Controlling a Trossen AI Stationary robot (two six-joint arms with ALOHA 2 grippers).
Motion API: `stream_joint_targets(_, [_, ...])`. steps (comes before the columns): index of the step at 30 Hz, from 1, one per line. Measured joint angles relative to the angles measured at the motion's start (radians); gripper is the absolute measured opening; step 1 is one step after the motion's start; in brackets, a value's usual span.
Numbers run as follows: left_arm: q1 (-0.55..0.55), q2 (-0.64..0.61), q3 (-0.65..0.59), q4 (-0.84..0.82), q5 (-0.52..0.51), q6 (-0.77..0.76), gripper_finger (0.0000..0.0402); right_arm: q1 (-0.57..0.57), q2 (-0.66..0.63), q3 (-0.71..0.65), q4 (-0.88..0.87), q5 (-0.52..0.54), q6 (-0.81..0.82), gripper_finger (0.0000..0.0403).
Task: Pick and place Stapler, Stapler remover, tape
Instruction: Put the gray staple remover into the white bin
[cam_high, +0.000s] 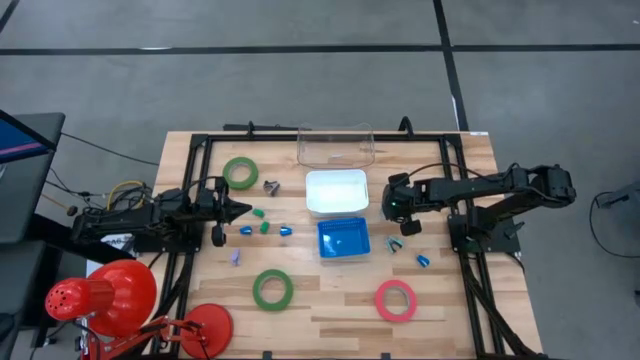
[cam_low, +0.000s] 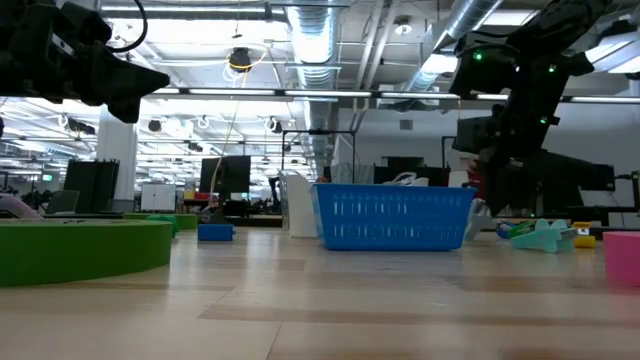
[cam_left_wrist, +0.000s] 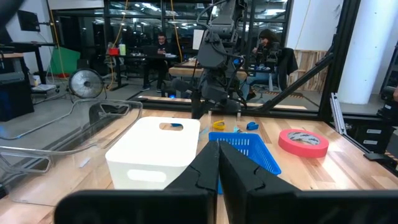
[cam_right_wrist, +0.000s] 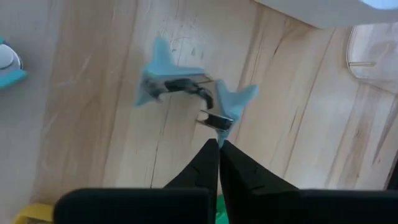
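A light-blue stapler remover (cam_right_wrist: 186, 93) with metal claws lies flat on the wooden table, just right of the white bin. My right gripper (cam_right_wrist: 219, 144) is shut, slanting down, with its tips right at the remover's claw end. A grey stapler remover (cam_high: 272, 186) lies left of the white bin (cam_high: 336, 190). Two green tape rings (cam_high: 240, 172) (cam_high: 272, 288) and a pink-red tape ring (cam_high: 396, 300) lie flat on the table. My left gripper (cam_high: 235, 210) waits shut and level at the table's left side. My right gripper's shut fingertips (cam_right_wrist: 211, 152) meet right beside the light-blue remover's metal claw (cam_right_wrist: 214, 119), coming from above on a slant. Nothing shows between them. I cannot tell whether they touch the claw. The remover lies flat on the table.
A clear container (cam_high: 335, 145) stands at the far edge behind the white bin. Small blue, green and purple pieces (cam_high: 265, 228) lie between my left gripper and the basket, and a small blue piece (cam_high: 422, 261) lies right of the basket. A red lamp (cam_high: 110, 295) stands at the near left corner.
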Motion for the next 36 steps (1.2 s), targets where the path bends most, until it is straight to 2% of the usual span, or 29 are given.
stream_joint_targets(13, [0.000, 0.000, 0.000, 0.000, 0.000, 0.000, 0.0003, 0.000, -0.031, 0.017, -0.028, 0.003, 0.000, 0.0001])
stream_joint_targets(26, [0.000, 0.000, 0.000, 0.000, 0.000, 0.000, 0.0003, -0.044, -0.102, 0.144, -0.221, 0.004, 0.033, 0.0000])
stream_joint_targets(36, [0.000, 0.000, 0.000, 0.000, 0.000, 0.000, 0.0003, -0.041, -0.095, 0.307, -0.237, 0.006, 0.034, 0.0000])
